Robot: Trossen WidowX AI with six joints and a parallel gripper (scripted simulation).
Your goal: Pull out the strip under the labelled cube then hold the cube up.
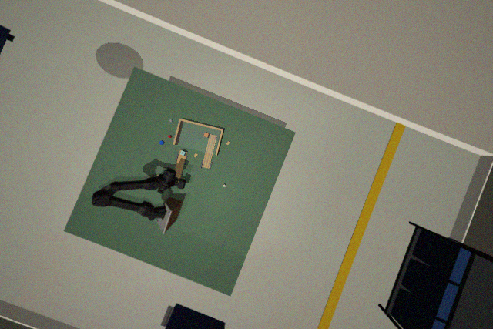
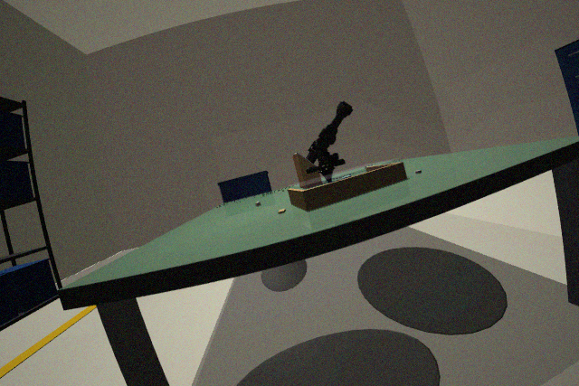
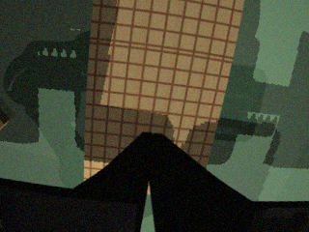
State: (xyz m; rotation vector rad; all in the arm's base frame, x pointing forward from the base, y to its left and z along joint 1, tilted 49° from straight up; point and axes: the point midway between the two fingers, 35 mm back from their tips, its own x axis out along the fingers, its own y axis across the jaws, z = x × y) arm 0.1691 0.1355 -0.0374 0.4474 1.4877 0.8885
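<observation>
A tan gridded strip (image 1: 179, 167) (image 3: 170, 58) lies on the green table (image 1: 119, 126), reaching out of the open side of the wooden fence (image 1: 199, 123) (image 2: 346, 190). The labelled cube (image 1: 182, 152), white and teal, rests on its far end. My gripper (image 1: 179, 181) (image 3: 151, 142) is shut, its joined fingertips over the strip's near end; I cannot tell if they pinch it. The cube is out of the wrist view. In the exterior view the gripper (image 2: 328, 174) is low behind the fence.
A second strip (image 1: 209, 151) with an orange cube (image 1: 206, 134) lies inside the fence at the right. Small blue (image 1: 161, 142), red (image 1: 169, 135), orange (image 1: 195, 155) and white (image 1: 224, 185) cubes lie scattered. The arm's wedge base (image 1: 170, 216) is behind.
</observation>
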